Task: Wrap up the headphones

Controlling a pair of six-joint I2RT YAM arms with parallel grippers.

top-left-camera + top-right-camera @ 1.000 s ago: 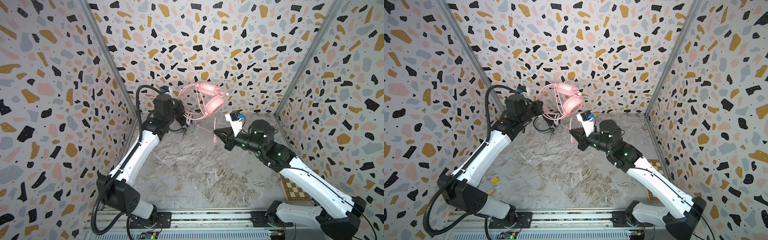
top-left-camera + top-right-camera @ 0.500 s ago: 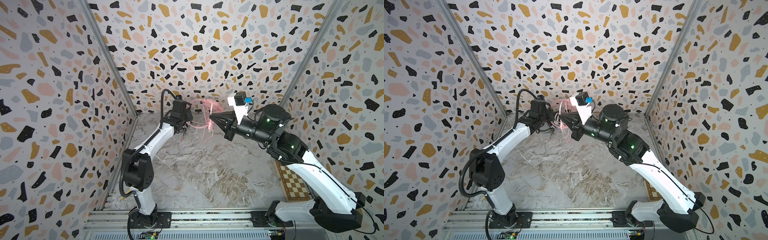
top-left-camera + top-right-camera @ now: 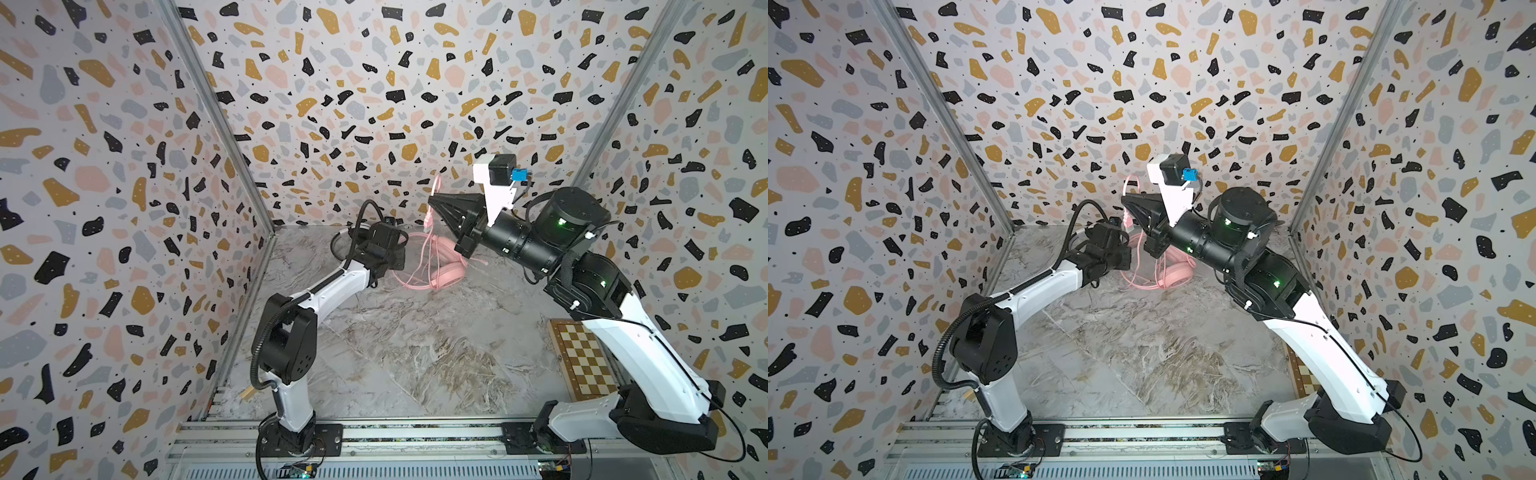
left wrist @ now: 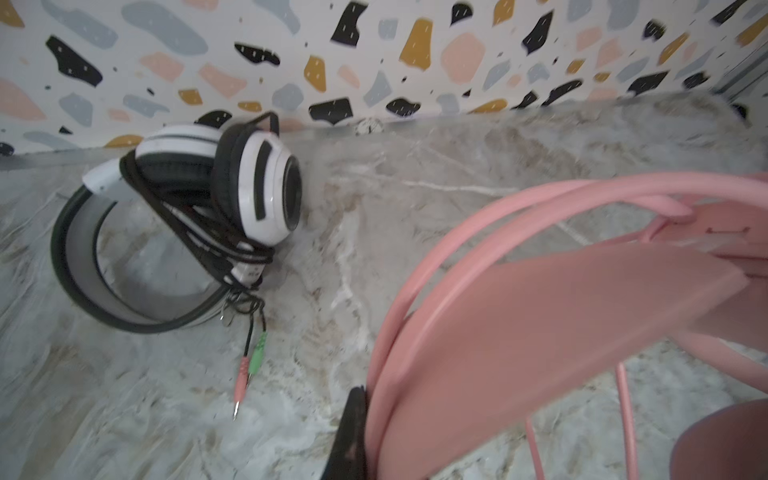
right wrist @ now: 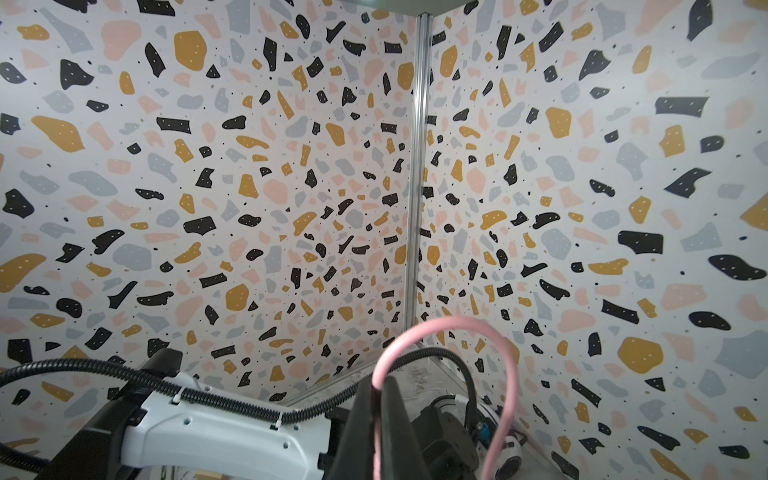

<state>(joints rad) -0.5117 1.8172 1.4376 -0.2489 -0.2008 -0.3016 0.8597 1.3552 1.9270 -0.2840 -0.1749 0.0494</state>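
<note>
Held above the marbled table (image 3: 415, 357) near the back wall, the pink headphones (image 3: 446, 274) sit between the two arms in both top views. The left hand (image 3: 397, 264) is pressed together on their headband (image 4: 540, 316). The left wrist view shows one black finger (image 4: 352, 432) against the band's thin pink rails, and the other finger is hidden. The pink cable (image 3: 432, 195) rises from the headset to the right hand (image 3: 431, 203), which hangs above it and pinches a loop (image 5: 440, 328) of it between closed fingers. The white headphones (image 4: 232, 187) lie by the back wall, apart from the pink set. Their black cable (image 4: 195, 232) is wound around them, and its two plugs (image 4: 249, 365) lie on the table. A chessboard (image 3: 582, 361) lies beside the right arm.
</note>
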